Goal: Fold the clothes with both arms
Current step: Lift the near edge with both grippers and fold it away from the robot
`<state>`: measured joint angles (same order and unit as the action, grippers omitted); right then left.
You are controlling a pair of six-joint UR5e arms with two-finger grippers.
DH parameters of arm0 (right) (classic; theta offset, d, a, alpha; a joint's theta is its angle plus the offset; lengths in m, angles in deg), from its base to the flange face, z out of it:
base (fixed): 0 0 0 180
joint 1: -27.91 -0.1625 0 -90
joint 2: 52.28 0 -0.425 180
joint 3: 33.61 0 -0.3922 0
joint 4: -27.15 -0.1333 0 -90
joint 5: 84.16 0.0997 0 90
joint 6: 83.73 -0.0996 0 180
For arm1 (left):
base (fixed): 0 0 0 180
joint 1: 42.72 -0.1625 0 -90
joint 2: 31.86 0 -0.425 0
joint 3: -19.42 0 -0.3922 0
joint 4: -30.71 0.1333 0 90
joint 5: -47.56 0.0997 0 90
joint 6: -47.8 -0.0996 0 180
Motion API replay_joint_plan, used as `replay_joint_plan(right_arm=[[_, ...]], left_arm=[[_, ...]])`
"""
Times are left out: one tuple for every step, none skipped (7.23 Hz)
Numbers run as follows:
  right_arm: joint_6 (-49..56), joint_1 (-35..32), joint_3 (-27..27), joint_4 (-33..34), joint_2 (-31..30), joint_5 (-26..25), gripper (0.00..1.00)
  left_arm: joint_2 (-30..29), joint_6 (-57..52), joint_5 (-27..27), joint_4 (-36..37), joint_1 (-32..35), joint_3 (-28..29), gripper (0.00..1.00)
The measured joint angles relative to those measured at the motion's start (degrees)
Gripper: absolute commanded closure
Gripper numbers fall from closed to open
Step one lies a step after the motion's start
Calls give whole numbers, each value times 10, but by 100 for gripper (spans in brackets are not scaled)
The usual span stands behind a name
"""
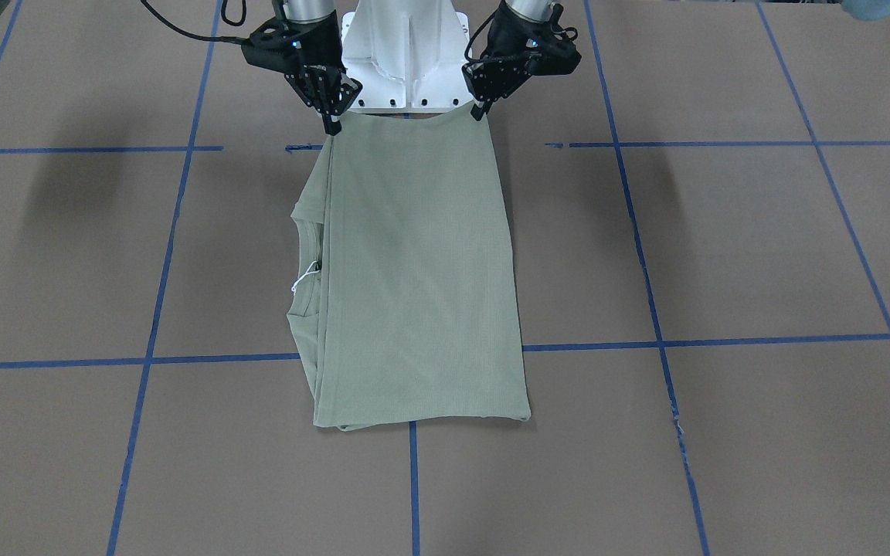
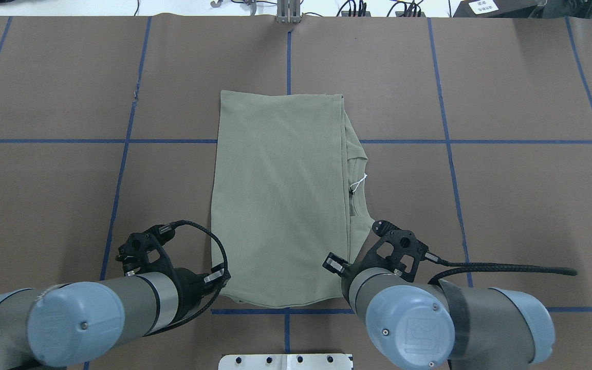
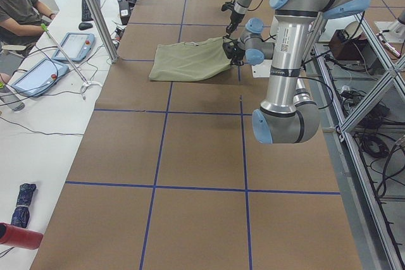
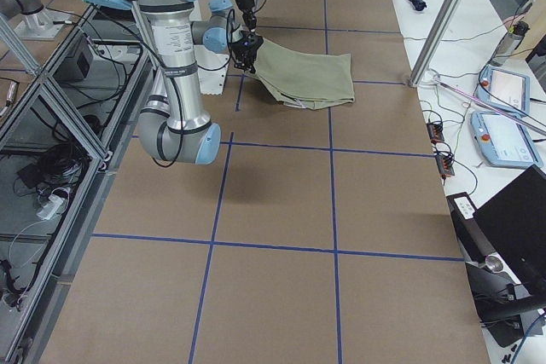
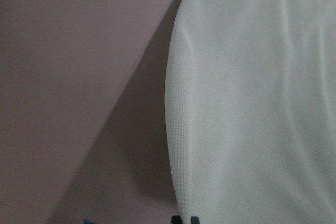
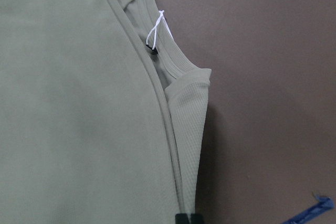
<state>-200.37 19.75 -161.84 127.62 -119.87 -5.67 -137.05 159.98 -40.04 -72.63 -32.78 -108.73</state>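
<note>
Folded sage shirt (image 1: 414, 270) just ahead, its near edge lifted off the table, left gripper (image 1: 479, 113) clamped on one near corner, right gripper (image 1: 332, 128) clamped on the other, white tag string (image 1: 304, 279) beyond it.

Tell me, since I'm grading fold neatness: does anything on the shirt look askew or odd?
The shirt is folded unevenly: on the robot's right side the ribbed collar and lower layer stick out past the top layer's edge, and a white tag string pokes out.
</note>
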Motion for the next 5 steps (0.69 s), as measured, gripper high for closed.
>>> replay_joint_plan(right_arm=[[0, -14, -30, 15, -1, 11, 100], [3, -44, -40, 21, 1, 32, 100], [22, -86, -31, 22, 10, 63, 100], [53, -130, 2, 19, 32, 94, 100], [77, -170, 55, 7, 64, 112, 100]], left_arm=[[-2, 7, -18, 19, 7, -31, 100], [-7, 5, -25, 32, 26, -45, 100], [-21, -13, -28, 37, 60, -38, 100], [-42, -39, -30, 39, 97, -14, 100], [-65, -62, -31, 39, 130, 20, 100]])
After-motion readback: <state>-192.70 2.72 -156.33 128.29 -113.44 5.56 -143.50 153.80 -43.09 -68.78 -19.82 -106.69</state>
